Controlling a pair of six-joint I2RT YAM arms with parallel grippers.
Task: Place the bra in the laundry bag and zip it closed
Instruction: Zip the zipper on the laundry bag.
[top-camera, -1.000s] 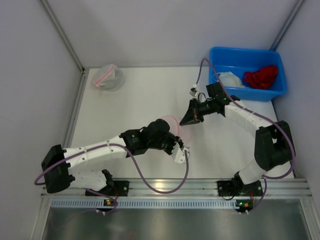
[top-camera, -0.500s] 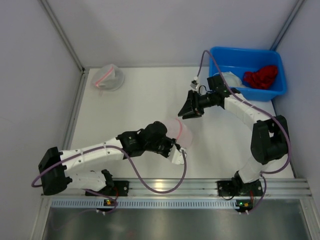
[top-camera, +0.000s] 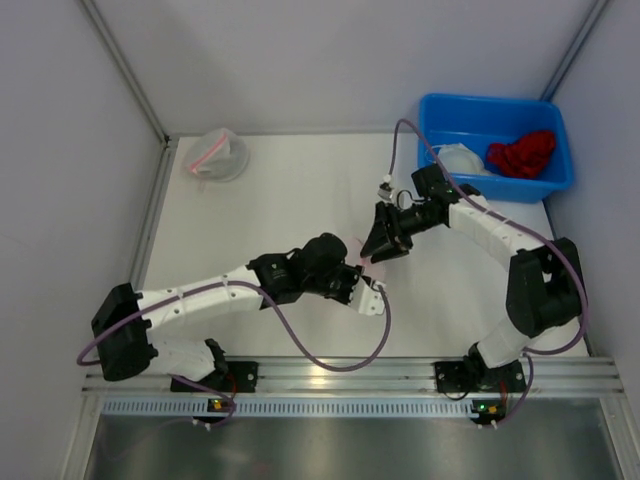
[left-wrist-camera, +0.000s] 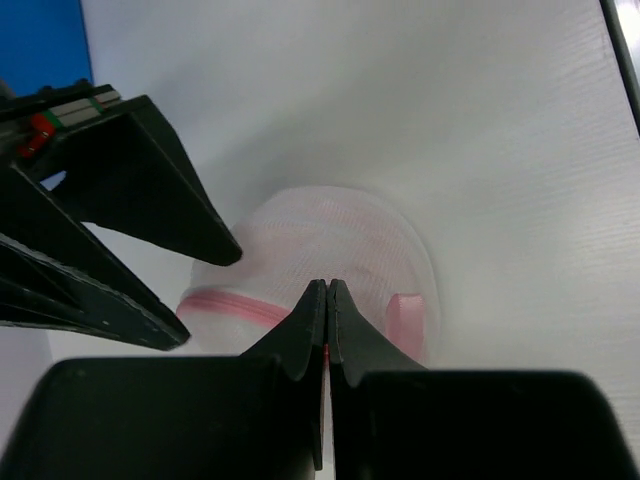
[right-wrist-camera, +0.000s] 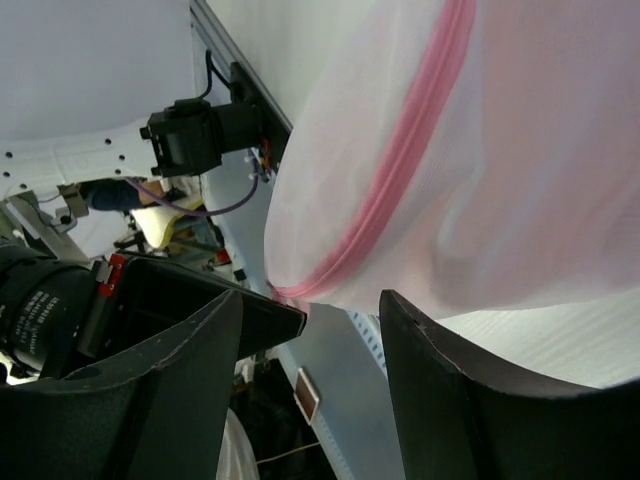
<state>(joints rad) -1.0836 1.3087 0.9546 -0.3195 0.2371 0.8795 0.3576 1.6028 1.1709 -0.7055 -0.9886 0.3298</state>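
Left gripper (left-wrist-camera: 327, 286), jaws clamped on the bag (left-wrist-camera: 335, 235) at its pink zip (left-wrist-camera: 235, 305) mid-table, should hold it taut. Right gripper (top-camera: 384, 243), jaws apart beside it, needs to grip the zip squarely. Can't tell whether the bra is inside.

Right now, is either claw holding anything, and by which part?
Left claw is shut on the laundry bag, pinching its pink zipper edge. Right claw is open beside the bag, holding nothing.

laundry bag (right-wrist-camera: 520, 150) cut off in right wrist view, contents indistinct
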